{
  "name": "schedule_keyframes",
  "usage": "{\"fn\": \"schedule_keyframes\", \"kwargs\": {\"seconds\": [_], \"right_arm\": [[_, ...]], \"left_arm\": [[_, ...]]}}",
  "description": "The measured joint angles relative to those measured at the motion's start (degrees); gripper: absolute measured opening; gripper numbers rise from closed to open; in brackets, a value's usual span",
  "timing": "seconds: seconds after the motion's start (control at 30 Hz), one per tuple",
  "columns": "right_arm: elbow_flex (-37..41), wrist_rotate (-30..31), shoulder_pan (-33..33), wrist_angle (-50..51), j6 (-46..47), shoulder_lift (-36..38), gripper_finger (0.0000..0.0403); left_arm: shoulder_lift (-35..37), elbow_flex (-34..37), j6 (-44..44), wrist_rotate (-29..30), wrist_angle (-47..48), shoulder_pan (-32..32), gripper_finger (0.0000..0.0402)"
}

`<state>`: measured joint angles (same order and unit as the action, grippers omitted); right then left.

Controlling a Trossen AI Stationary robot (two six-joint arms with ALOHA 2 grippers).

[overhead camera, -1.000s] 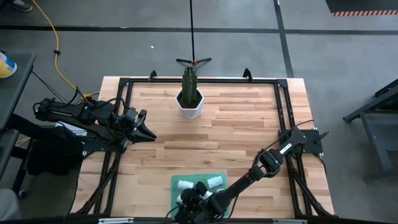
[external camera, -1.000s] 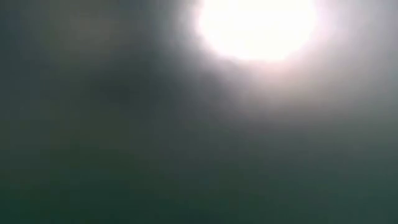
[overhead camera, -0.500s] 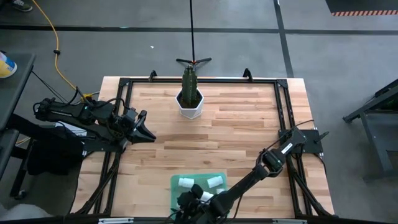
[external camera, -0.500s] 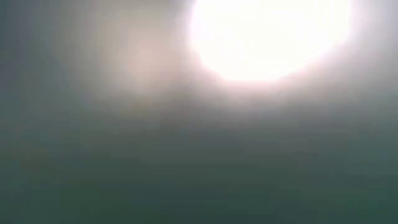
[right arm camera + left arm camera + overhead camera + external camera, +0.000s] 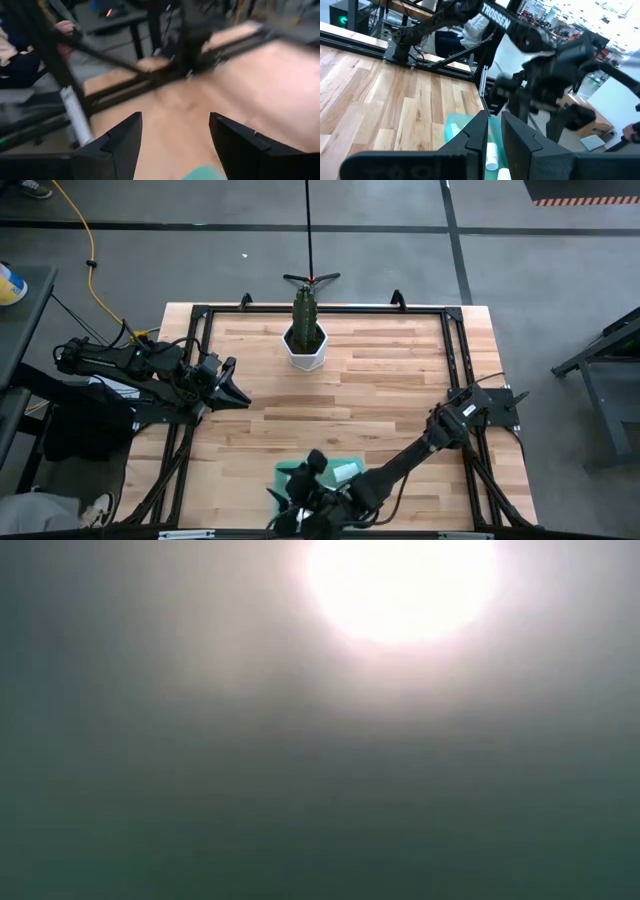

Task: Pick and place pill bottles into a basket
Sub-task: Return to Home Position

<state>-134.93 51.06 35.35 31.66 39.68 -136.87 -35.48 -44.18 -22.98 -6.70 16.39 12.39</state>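
Note:
The green tray (image 5: 352, 464) lies at the table's near edge, in the middle. One white pill bottle (image 5: 345, 472) lies on its side in it. My right arm hides the rest of the tray in the high view. The left wrist view shows the tray (image 5: 456, 122) with up to three white bottles (image 5: 491, 155) in it. My right gripper (image 5: 294, 480) hangs over the tray's left part, open and empty (image 5: 175, 135). My left gripper (image 5: 243, 397) waits at the table's left side, shut (image 5: 494, 135). The low view is washed out and shows nothing.
A white hexagonal plant pot (image 5: 305, 348) with a green plant stands at the far middle of the table. A black frame (image 5: 200, 315) runs along the table's edges. A person's hand (image 5: 65, 27) shows beyond the table's left side.
My right gripper has moved over the tray a little toward the table's left and far edges. It now covers the bottle at the tray's far left, which showed before. The bottle at the tray's far right has kept still.

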Motion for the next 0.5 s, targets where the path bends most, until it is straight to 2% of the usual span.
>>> {"fn": "schedule_keyframes", "kwargs": {"seconds": [0.13, 0.23, 0.5], "right_arm": [[0.00, 5.71, -0.22, 1.65, -4.17, 4.33, 0.0220], [0.00, 8.54, -0.36, 6.53, -5.10, 8.12, 0.0214], [-0.02, 9.23, -2.89, 27.13, -3.45, 18.73, 0.0192]], "left_arm": [[0.10, 0.00, 0.27, 0.05, -0.27, 0.02, 0.0090], [0.51, 0.00, 0.39, 1.09, -0.84, 0.01, 0.0090], [4.93, -0.02, 5.58, 6.41, -3.37, -0.01, 0.0090]]}}
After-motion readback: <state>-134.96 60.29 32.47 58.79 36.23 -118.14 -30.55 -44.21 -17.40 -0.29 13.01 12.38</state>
